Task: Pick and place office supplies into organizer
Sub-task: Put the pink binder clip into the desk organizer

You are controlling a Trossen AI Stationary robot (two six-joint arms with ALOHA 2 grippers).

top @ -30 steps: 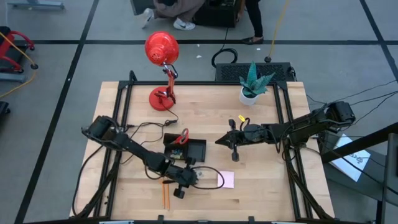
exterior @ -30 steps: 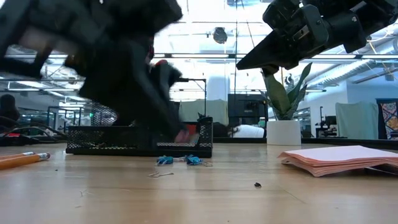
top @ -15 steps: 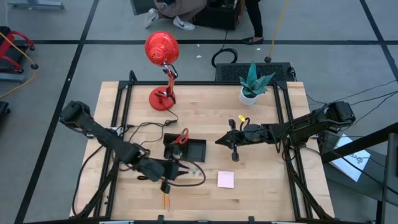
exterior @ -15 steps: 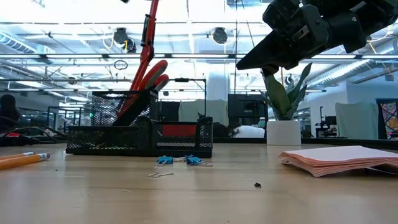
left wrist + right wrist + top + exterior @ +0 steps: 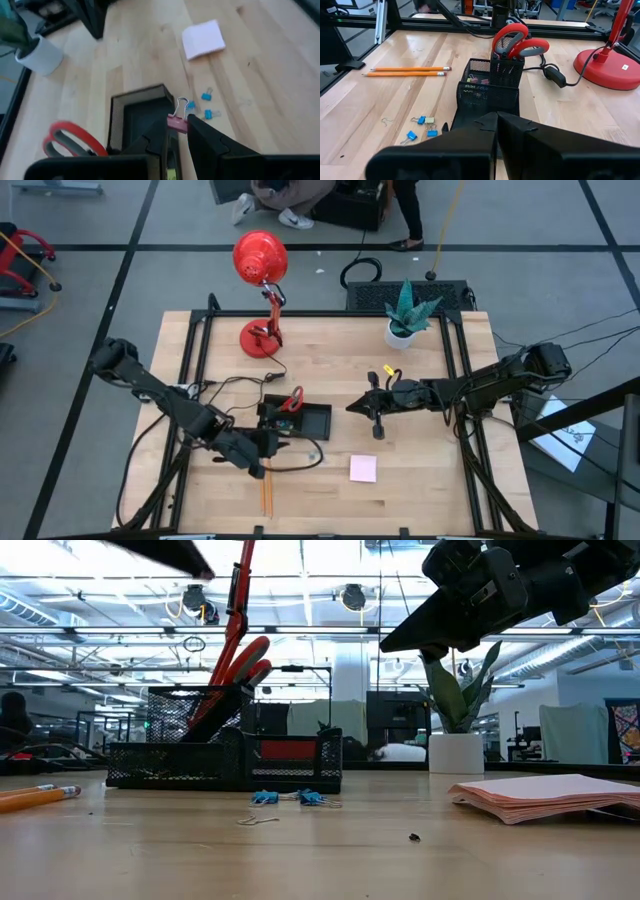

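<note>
From above, the left gripper [image 5: 268, 442] is too small to show what sits between its tips; its wrist view shows a small pink binder clip pinched there, in plain view at the fingertips; the red-handled scissors [image 5: 70, 141] beside those fingers are partly hidden by the gripper; in the low view the right gripper [image 5: 432, 638] runs out of the picture's top; a person [image 5: 290, 198] beyond the table is cropped.

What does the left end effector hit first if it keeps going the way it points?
Likely the organizer: the left end effector, holding a small pink clip, points over its near edge. Beyond lie blue clips. Depth is unclear.
</note>
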